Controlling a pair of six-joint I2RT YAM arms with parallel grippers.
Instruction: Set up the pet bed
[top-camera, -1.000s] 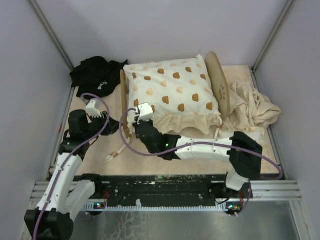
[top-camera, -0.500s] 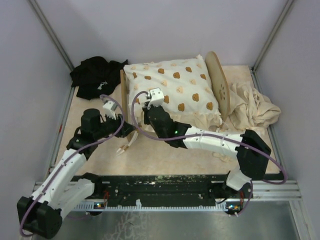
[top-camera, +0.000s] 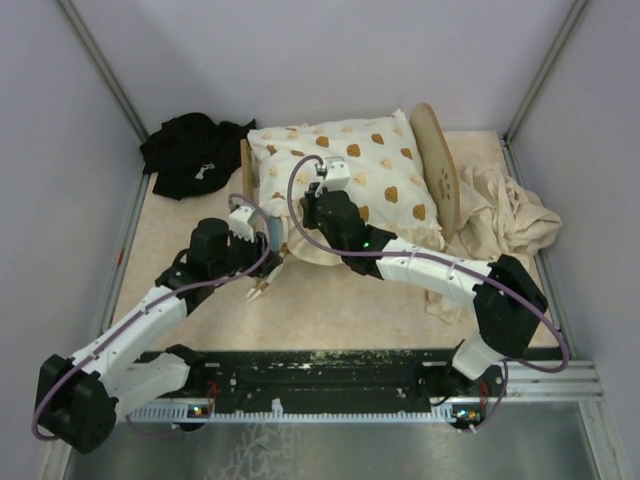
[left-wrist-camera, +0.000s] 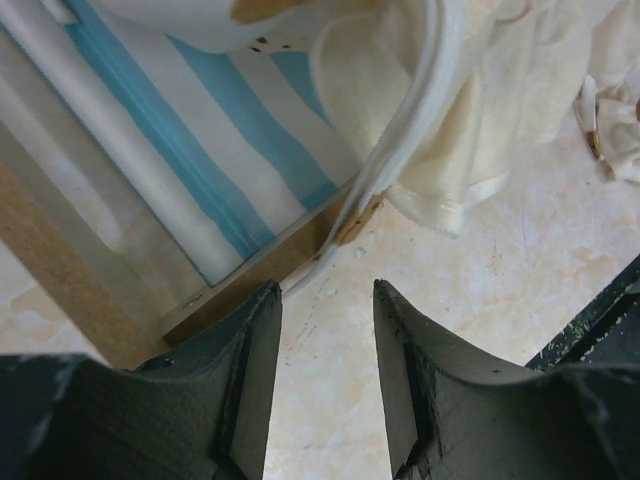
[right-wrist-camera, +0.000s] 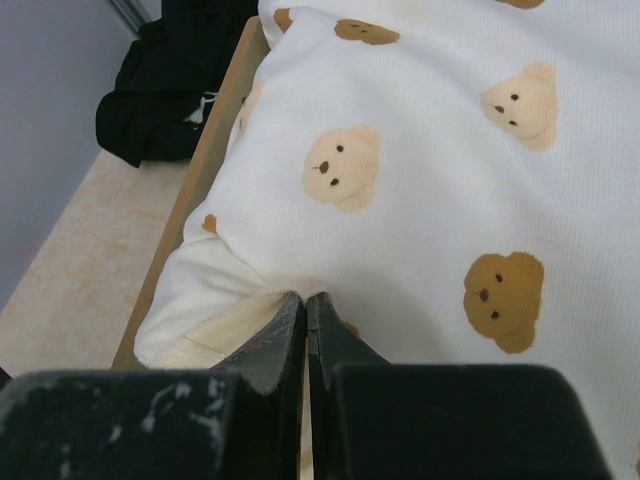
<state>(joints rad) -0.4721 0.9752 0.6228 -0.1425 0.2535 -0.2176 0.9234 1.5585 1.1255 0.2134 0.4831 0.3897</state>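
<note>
**A:** Quick rundown, left to right?

**B:** There's a black cloth (top-camera: 190, 150) bunched in the back-left corner of the counter (top-camera: 330, 320). The left gripper (top-camera: 262, 287) is down low at the near-left corner of the pet bed (top-camera: 246, 170). Its fingers are parted with nothing between them, and a white strap (left-wrist-camera: 420, 130) dangles just ahead.

**A:** And the bed itself?

**B:** It sits mid-counter, toward the back. The striped mattress (left-wrist-camera: 150, 110) peeks out from under the puppy-print cushion (top-camera: 370, 175) lying on top. The right gripper (right-wrist-camera: 305, 305) has its fingers pressed together at the cushion's frilled edge, but I can't tell if any fabric is pinched. The rounded headboard (top-camera: 437, 165) is at the right end, with a crumpled beige cloth (top-camera: 510, 215) just beside it.
</note>
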